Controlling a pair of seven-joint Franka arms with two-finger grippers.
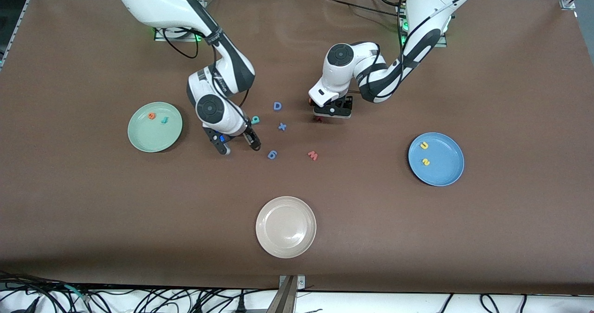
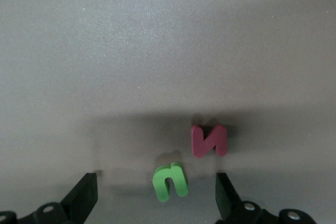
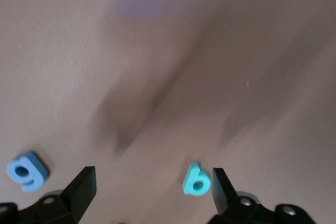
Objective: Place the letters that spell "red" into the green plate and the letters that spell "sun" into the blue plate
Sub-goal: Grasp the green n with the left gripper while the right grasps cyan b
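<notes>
Front view: a brown tabletop (image 1: 487,238) with two white robot arms reaching in from the top edge. Toward the right arm's end sits the pale green plate (image 1: 141,141), already holding an orange "e" (image 1: 151,115) and a thin teal "r" (image 1: 164,120). Toward the left arm's end sits the blue plate (image 1: 445,176), holding a yellow "u" (image 1: 424,145) and a yellow "s" (image 1: 425,162). A cream-white plate (image 1: 286,227), with nothing in it, lies nearest the front camera.

Each word seems to lack one letter, and each arm hangs low over the letter it needs. The right end effector (image 1: 239,146) is released, its fingers spread; in the right wrist view the teal "b" (image 3: 197,180) lies flat just inside one finger (image 3: 219,190), off-centre in the gap, so the hand probably needs to shift across before it clenches. A blue "g" (image 3: 26,170) lies outside the other finger.

The left end effector (image 1: 332,114) is also released. In the left wrist view the green "n" (image 2: 170,181) lies flat between the spread fingers (image 2: 84,198), with a dark red letter (image 2: 209,140) just beside it and close enough that a careless grasp might catch both.

Spare letters lie between the arms: a blue capital "D" (image 1: 277,106), a blue "x" (image 1: 282,127) and a pink "w" (image 1: 313,155).
</notes>
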